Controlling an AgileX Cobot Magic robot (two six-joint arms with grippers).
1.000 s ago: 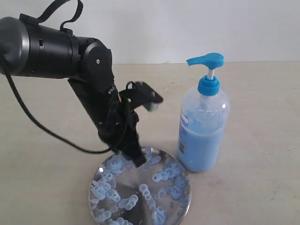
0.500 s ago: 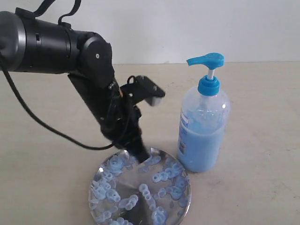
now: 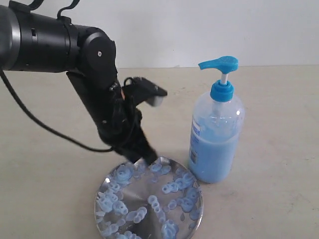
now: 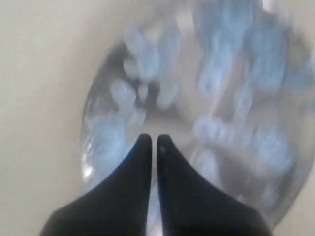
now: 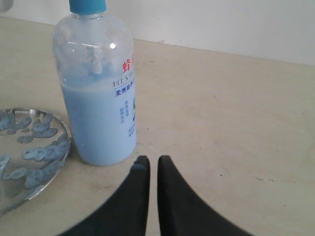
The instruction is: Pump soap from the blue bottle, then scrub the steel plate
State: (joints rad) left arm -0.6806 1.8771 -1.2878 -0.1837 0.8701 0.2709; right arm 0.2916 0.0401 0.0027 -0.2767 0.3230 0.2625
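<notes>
since a second ago my left gripper [image 3: 147, 158] has slid from inside the steel plate [image 3: 142, 191] back to its far rim. the arm above it has risen and drawn toward the left of the exterior view. plate and bottle have not budged.

my left fingers [image 4: 133, 177] are pressed almost together, only a thin slit between them and nothing pinched. the left wrist view is smeared, so i cannot tell whether the tips touch the metal. my right gripper [image 5: 150, 161] is closed on nothing too, low over the table [image 5: 236, 108] near the foot of the blue bottle [image 5: 98, 108].

the plate lies flat on the table and the bottle stands upright just beside its right edge; i can't tell if they touch. soap [image 3: 172, 188] dots the whole plate in blobs and rings, so i judge the pumping is done and the scrub is the step in hand.

to scrub well i'd keep the fingers shut as one blunt pad and press lightly. i'd sweep back across the middle rather than ride off the rim. pushing on the rim could tip the plate or skate it into the bottle. the near half shows rings that look unsmeared, so the strokes should reach there.
</notes>
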